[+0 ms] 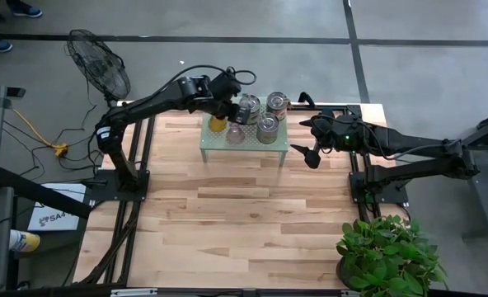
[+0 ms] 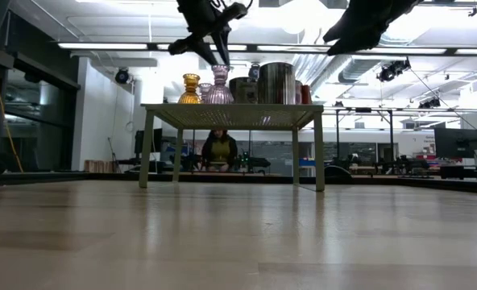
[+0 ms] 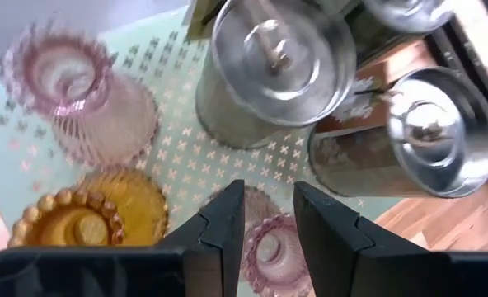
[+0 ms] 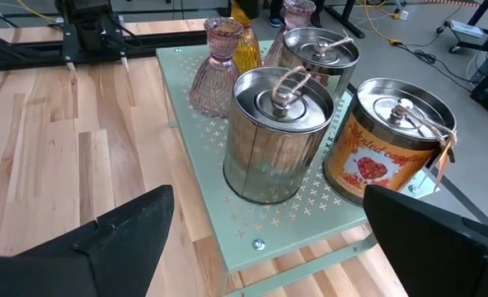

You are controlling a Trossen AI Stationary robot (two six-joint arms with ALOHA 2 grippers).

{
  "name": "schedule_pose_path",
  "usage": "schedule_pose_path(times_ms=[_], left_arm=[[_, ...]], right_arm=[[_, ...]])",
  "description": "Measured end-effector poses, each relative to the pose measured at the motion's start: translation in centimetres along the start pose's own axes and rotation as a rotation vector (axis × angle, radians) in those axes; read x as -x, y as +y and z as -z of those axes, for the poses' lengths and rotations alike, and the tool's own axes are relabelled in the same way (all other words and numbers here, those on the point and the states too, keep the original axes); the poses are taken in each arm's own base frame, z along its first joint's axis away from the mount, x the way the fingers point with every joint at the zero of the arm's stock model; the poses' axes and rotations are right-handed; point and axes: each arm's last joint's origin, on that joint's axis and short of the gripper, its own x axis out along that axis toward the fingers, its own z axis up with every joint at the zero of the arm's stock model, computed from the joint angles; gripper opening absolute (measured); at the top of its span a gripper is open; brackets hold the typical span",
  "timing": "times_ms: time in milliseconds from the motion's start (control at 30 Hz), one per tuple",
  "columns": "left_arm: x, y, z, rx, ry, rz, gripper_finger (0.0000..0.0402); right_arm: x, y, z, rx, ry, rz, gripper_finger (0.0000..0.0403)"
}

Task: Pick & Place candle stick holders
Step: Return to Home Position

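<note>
Step in hand: all the holders look placed, so both arms only have to go home. The care lies in leaving without knocking anything.
Wooden surface (image 1: 227, 214): bare boards lie in front of the stand, with a potted plant (image 1: 388, 252) at the near right corner. No holder is down here.
Pale green perforated stand (image 1: 219, 147): it sits toward the far edge and carries the six holders I count, upright and crowded together.
Right gripper (image 1: 303, 128): it is just off the stand's right end, jaws spread wide and empty. It is best drawn back along its own arm, away from the silver tin with the orange-red label (image 4: 384, 144) and the plain silver tin (image 4: 277, 136) beside it.
Left gripper (image 3: 269, 206): it is above the stand's left part, jaws a little parted and holding nothing, directly over a pink glass holder (image 3: 273, 252). In the low view its tips hang close over that rim.
Left exit: rise straight up first, then swing back. A sideways start could catch the amber glass holder (image 3: 87, 214), the second pink glass holder (image 3: 71, 91) or the second plain tin (image 4: 318, 54), which are all close by.
Risk: the glass ones look narrow-waisted and likely to tip, and one falling could topple its neighbours.
Beyond: a floor fan (image 1: 100, 62) and a seated person (image 2: 220, 149) are well apart from both arms.
</note>
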Motion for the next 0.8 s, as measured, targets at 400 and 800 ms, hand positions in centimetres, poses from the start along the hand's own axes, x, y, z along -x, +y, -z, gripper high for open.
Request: schedule_pose_path(times_ms=[400,800], left_arm=[[5.0,0.4,-1.0,-0.190,-0.230,0.054,0.0104],[12.4,0.6,1.1,-0.515,-0.399,0.097,0.0104]], right_arm=[[1.4,-0.3,-0.3,-0.064,-0.055,-0.002,0.0390],[4.9,-1.2,-0.5,-0.132,-0.165,-0.008,0.0390]])
